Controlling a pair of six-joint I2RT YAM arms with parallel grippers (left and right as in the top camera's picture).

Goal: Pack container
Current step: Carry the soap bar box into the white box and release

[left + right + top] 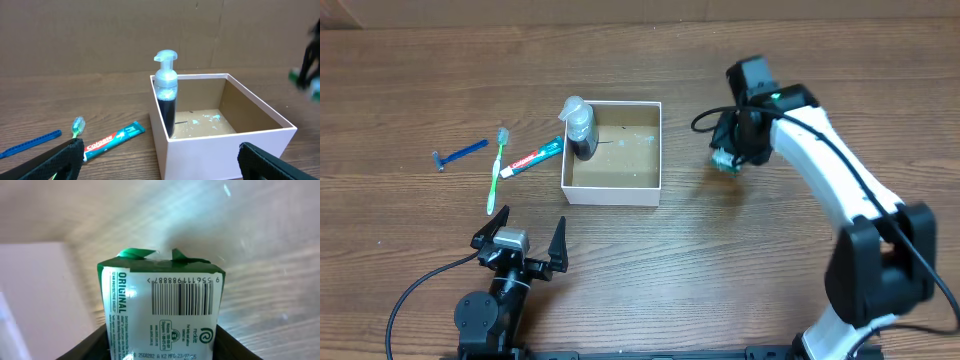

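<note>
The square shallow white cardboard box [610,193], lying left of the green-and-white packet [160,305] clamped by the right gripper [725,160], is judged light, crushable, best gripped by one wall; the left gripper [520,247] is spread empty.

Overhead downward, left wrist low toward container [225,150] (shared), right wrist close

On the packet [160,310], "ORIGINAL" was printed in green along the left edge, with a smaller line beside it that appeared to read "12 HR PROTECTIVE SHIELD". The barcode was numbered 9 556111 988887, and "reckitt" was set beside a round green logo. The finer print could not be read. "Colgate" was lettered in white on the tube's [112,140] red part.
</note>
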